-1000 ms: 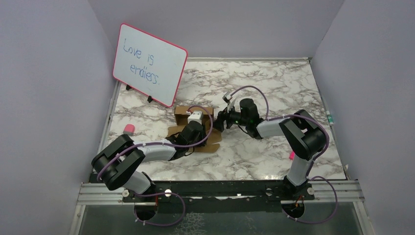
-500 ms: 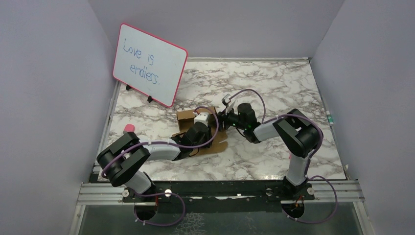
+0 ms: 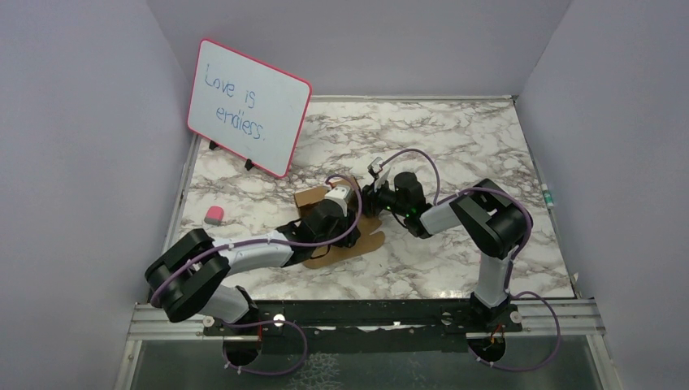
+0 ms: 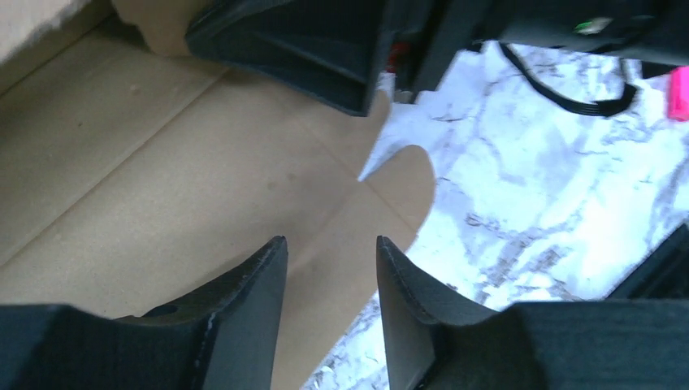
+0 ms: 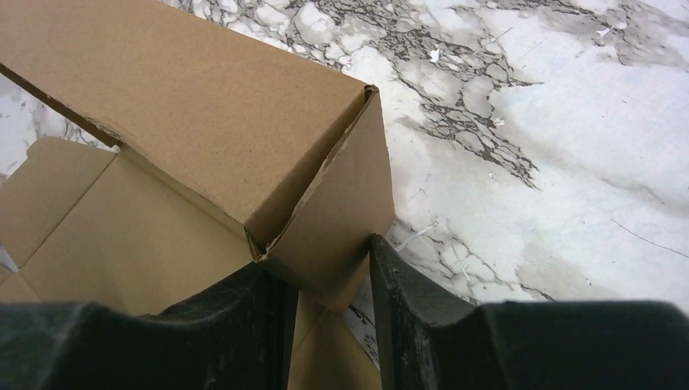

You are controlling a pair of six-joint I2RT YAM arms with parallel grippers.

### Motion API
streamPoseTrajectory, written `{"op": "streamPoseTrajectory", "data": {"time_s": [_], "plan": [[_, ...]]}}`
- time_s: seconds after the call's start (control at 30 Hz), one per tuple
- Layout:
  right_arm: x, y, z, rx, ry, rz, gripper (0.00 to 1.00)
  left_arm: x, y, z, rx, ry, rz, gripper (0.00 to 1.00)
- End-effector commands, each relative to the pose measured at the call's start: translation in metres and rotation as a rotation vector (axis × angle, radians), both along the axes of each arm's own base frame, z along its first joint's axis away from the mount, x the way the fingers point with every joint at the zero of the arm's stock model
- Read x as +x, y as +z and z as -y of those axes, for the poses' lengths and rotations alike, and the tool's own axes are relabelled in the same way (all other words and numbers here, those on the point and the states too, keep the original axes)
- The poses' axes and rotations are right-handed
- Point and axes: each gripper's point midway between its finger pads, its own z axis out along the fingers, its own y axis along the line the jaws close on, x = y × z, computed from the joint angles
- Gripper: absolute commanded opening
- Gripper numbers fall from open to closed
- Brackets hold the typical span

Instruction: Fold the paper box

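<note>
The paper box (image 3: 359,241) is brown cardboard lying partly folded at the middle of the marble table, one wall (image 5: 203,114) raised. My right gripper (image 3: 368,203) reaches in from the right. In the right wrist view its jaws (image 5: 322,253) are partly open around the corner of an upright side flap (image 5: 341,219), not yet shut on it. My left gripper (image 3: 345,213) hovers low over the box's flat panel (image 4: 162,187). Its jaws (image 4: 331,248) stand open with only flat cardboard beneath them. The rounded tabs (image 4: 406,183) lie flat on the marble.
A pink-framed whiteboard (image 3: 248,107) stands at the back left. A small pink object (image 3: 214,215) lies left of the box, and another pink piece (image 3: 484,258) sits by the right arm. Purple walls enclose the table on three sides.
My right gripper stayed at the box and partly closed around the side flap. The left arm reached further forward and right, its jaws opened a little, and the box shifted right.
</note>
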Motion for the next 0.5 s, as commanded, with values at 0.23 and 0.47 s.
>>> {"op": "streamPoseTrajectory", "data": {"time_s": [0.23,0.47], "plan": [[-0.001,-0.007,-0.004,-0.022,0.031,0.017,0.4,0.017,0.127,-0.007,-0.047,-0.032,0.236,0.51],[-0.003,-0.004,-0.003,-0.022,0.037,0.024,0.39,0.075,0.141,-0.049,-0.017,0.102,0.271,0.51]]}}
